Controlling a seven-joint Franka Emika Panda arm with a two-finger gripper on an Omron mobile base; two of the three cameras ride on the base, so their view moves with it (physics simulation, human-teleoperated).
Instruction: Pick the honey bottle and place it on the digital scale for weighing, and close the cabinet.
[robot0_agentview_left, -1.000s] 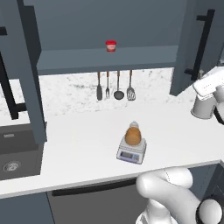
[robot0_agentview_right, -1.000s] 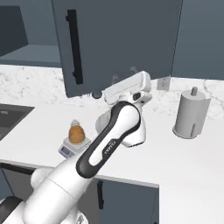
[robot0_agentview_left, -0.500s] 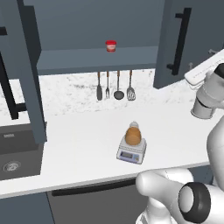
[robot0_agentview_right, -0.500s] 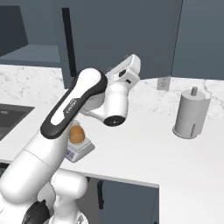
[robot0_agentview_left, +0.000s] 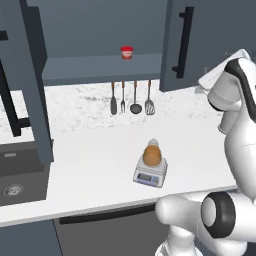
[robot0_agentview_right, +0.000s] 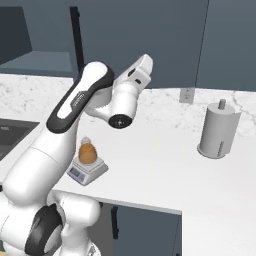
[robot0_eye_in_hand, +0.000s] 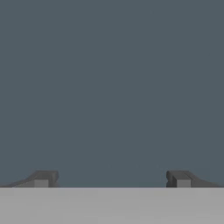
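**Cabinet door closure: handling and claw state**

The cabinet (robot0_agentview_left: 210, 40) is the largest item and the one left to deal with. Its right door stands close to shut, while the left door (robot0_agentview_left: 30, 75) hangs swung out over the counter (robot0_agentview_left: 90, 165). The doors are judged rigid, hinged panels of moderate weight; they should swing freely under a flat push on the face. The black bar handle (robot0_agentview_left: 182, 42) is the alternative hold, though a push needs no grip.

The digital scale (robot0_agentview_left: 150, 173) sits mid-counter, carrying the honey bottle (robot0_agentview_left: 152, 154) upright on its plate. The bottle is judged light, smooth and rounded; that step looks complete.

The claw (robot0_eye_in_hand: 112, 179) has its fingers spread wide and holds nothing. It faces a plain slate-blue surface at close range, probably the right door; contact cannot be confirmed.
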